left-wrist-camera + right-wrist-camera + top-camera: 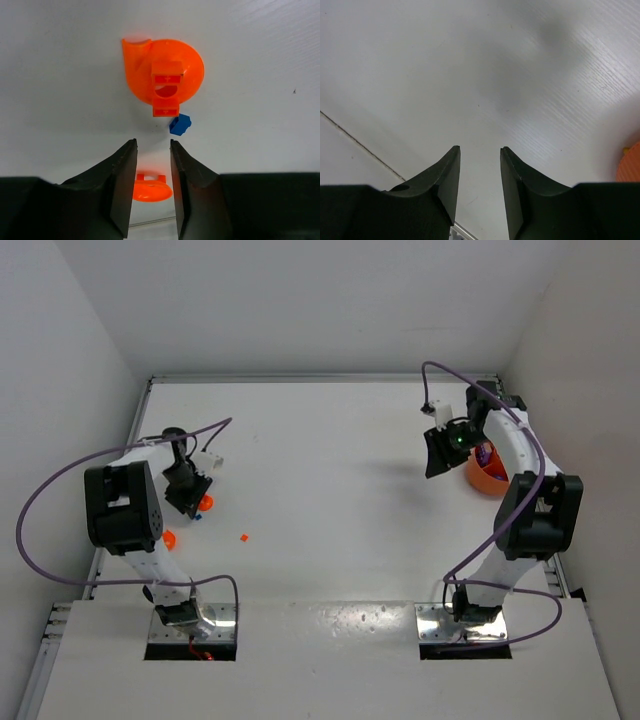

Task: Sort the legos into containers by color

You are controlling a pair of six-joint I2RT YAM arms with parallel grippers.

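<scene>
As my left pincer is half-open and empty, I'd pinch the likely light, slick blue brick by its flat sides.

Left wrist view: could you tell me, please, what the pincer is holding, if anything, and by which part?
Nothing, it seems: the left pincer has a bare gap at its tips; the blue lego lies just ahead, untouched.

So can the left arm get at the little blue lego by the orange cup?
Probably yes: the blue lego lies just ahead of the left pincer, nothing between, though the orange cup crowds it.
</scene>
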